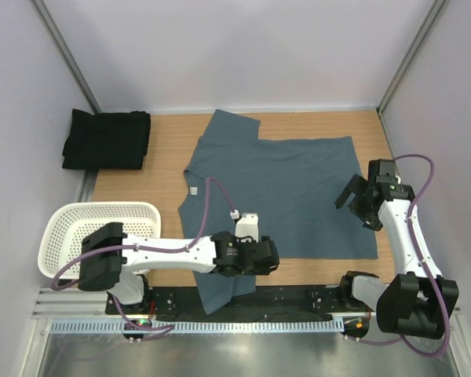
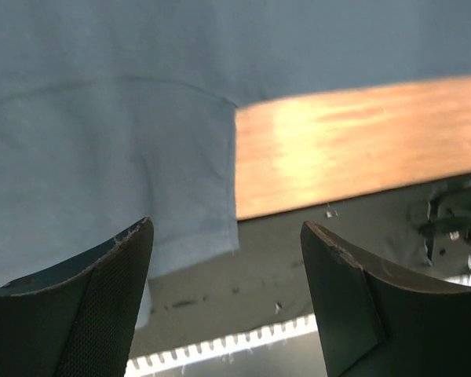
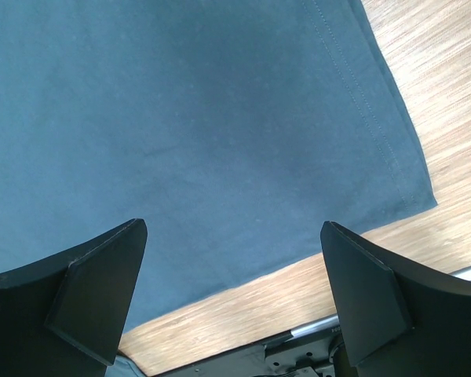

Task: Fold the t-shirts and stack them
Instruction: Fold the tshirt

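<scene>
**Two open grippers poised over a spread blue-grey t-shirt**

A wooden table walled by pale panels fills the overhead view. At its far left corner the black t-shirt lies in a dark bundle, well apart from everything else. Nearer, a white basket sits at the left edge. The left gripper hovers at the near edge of the blue-grey t-shirt, jaws apart and grasping nothing. Its wrist camera shows the near sleeve below them. The shirt lies spread flat mid-table, with its small neck label towards the left. On the right, the right gripper hangs released over the hem.

The fold would likely go best if each pincer pinches a single edge of cloth, sleeve on the left and hem corner on the right. Both should then lift together, keeping the fabric taut. The left arm covers part of the shirt's near edge, the sleeve's end droops off the table, and the black shirt's folds cannot be made out
</scene>
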Controlling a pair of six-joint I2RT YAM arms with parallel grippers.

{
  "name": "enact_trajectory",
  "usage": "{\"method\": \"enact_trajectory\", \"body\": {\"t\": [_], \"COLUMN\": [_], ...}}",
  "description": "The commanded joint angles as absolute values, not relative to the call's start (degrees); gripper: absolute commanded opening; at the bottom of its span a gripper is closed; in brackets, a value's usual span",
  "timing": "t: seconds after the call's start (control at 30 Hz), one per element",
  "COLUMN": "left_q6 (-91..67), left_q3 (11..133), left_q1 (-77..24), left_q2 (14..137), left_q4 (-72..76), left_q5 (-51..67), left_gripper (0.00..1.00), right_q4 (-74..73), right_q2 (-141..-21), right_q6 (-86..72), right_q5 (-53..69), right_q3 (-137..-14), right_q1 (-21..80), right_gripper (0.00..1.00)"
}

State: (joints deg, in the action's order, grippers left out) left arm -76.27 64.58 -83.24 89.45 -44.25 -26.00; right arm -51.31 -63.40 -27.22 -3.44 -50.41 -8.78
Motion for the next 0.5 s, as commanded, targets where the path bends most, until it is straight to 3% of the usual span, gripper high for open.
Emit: {"method": "enact_trajectory", "body": {"t": [0.0, 0.13, 0.47], "left_q6": [-72.43, -72.86, -78.48], "left_q3": [64.08, 62.32, 60.74], "left_q1": [-81.74, -81.21, -79.45], "left_q2": [89.91, 92.98, 97.56], "left_q4": [-39.56, -33.06, -32.7], "left_q5": [-23.82, -17.85, -10.73], "left_gripper": [0.78, 0.78, 0.75], "right_q4": [-50.36, -50.27, -50.8], "right_q2": [-62.41, -62.49, -63.9], "right_q6": [-26.46, -26.54, -27.07], "right_q5": [-2.81, -3.34, -3.78], "right_q3": [-50.54, -49.75, -49.75], "right_q1": [-8.7, -8.61, -8.61], "right_gripper": [1.0, 1.0, 1.0]}}
